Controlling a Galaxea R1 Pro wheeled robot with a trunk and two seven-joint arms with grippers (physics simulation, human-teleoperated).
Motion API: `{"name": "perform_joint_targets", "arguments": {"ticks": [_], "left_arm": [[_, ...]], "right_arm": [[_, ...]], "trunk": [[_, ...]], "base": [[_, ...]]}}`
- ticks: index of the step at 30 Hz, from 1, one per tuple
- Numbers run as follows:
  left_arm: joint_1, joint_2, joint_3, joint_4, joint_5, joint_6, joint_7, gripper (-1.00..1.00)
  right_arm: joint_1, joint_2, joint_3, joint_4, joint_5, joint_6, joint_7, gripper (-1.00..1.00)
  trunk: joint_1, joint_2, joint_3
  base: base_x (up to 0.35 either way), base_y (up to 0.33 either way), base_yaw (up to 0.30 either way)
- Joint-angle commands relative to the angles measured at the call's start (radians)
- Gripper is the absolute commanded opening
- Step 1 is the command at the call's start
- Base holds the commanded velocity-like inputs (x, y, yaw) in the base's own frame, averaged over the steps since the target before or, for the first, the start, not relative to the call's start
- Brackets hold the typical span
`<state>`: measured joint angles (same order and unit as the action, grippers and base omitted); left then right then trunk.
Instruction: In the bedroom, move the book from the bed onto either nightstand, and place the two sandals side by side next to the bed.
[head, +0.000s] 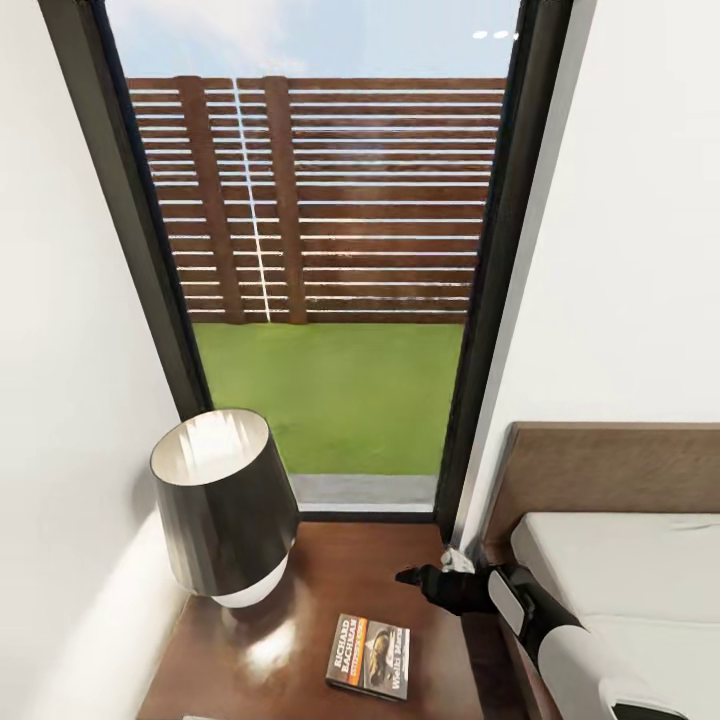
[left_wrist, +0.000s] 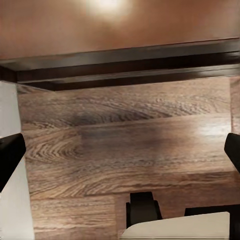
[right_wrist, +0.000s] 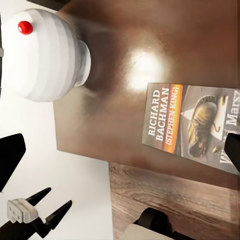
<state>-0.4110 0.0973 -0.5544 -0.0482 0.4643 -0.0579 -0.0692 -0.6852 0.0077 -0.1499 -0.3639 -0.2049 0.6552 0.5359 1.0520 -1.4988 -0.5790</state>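
Item: book, flat on the nightstand tabletop beside the lamp; bed cropped. We log right pincer extended above, empty, spread wide; left pincer wide.

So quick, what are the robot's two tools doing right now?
Left tool: open, holding nothing, over the wood floor.
Right tool: open, empty, the book lying free on the nightstand.

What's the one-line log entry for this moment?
book: flat on nightstand, beside lamp | right end effector: open, empty, above nightstand | bed: right of nightstand
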Motion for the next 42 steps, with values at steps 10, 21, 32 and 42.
{"name": "perform_joint_targets", "arguments": {"ticks": [10,21,32,42], "left_arm": [[0.023,0.007,-0.008,0.003,0.01,-0.039,-0.002,1.0],[0.055,0.009,-0.009,0.003,0.01,-0.047,0.013,1.0],[0.099,0.011,-0.009,0.003,0.01,-0.08,0.022,1.0],[0.122,0.015,-0.01,0.004,0.01,-0.09,0.023,1.0]], "right_arm": [[0.069,-0.021,-0.006,0.001,-0.003,-0.06,-0.025,1.0],[0.101,-0.024,-0.005,0.004,-0.003,-0.073,-0.033,1.0],[0.151,-0.023,-0.005,0.115,-0.004,-0.26,-0.051,1.0],[0.167,-0.024,-0.006,0.325,-0.007,-0.512,-0.146,1.0]], "trunk": [[-0.039,0.07,0.031],[-0.081,0.147,0.065],[-0.123,0.224,0.099],[-0.161,0.294,0.131]], "base": [[0.0,0.0,0.0],[0.0,0.0,0.0],[0.0,0.0,0.0],[0.0,0.0,0.0]]}}
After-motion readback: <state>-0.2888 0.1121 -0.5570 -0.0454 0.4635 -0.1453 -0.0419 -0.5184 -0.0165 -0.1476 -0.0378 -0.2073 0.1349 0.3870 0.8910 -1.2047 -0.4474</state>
